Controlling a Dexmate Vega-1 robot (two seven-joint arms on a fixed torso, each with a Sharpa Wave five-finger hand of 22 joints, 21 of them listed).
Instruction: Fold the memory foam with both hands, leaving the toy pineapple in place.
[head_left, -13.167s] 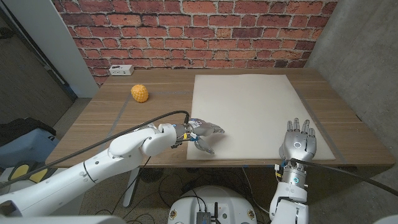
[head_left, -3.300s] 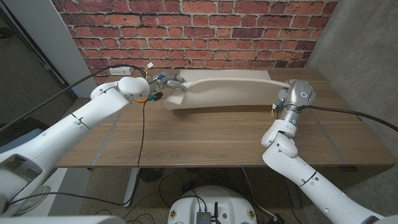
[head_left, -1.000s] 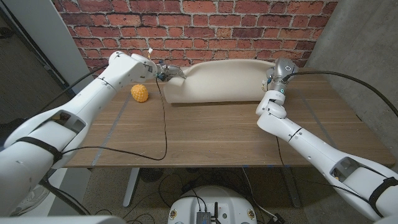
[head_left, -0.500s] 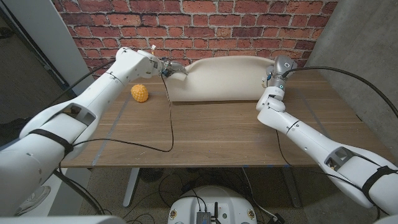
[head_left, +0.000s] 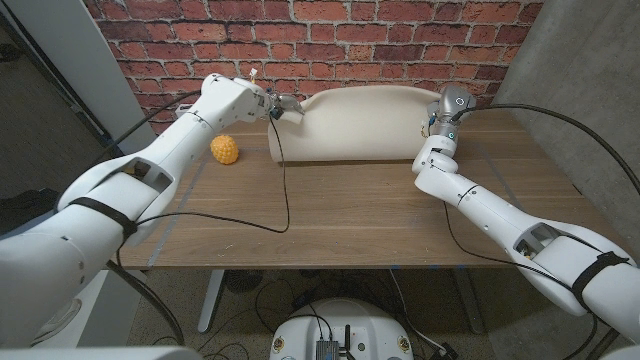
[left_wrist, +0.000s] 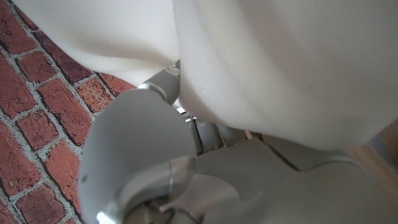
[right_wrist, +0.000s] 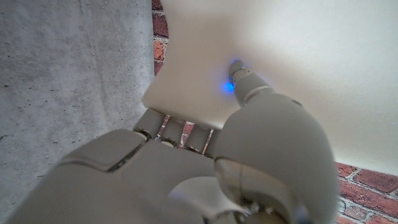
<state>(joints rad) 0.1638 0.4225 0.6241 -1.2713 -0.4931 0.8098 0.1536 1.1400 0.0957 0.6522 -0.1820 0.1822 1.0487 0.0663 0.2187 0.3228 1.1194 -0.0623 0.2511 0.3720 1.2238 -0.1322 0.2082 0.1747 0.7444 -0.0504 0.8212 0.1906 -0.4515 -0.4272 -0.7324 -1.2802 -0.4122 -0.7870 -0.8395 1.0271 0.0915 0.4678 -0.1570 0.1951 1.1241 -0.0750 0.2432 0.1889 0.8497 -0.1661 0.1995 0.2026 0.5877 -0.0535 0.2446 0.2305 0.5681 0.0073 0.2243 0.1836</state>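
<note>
The cream memory foam (head_left: 352, 125) stands doubled over at the table's far side, its lifted edge arched against the brick wall. My left hand (head_left: 281, 106) grips the foam's left end, and the foam (left_wrist: 280, 62) wraps over the fingers in the left wrist view. My right hand (head_left: 430, 122) holds the right end; in the right wrist view its thumb (right_wrist: 249, 84) presses on the foam (right_wrist: 298, 56) with the other fingers beneath the edge. The yellow toy pineapple (head_left: 225, 150) sits on the table to the left of the foam, apart from it.
A white power strip (head_left: 192, 111) lies at the far left by the brick wall (head_left: 330, 45). The wooden table (head_left: 340, 215) stretches bare in front of the foam. A grey concrete wall (head_left: 575, 70) rises on the right.
Both hands have carried the foam's lifted edge farther toward the brick wall, and the fold stands taller and narrower. The pineapple has stayed put.
</note>
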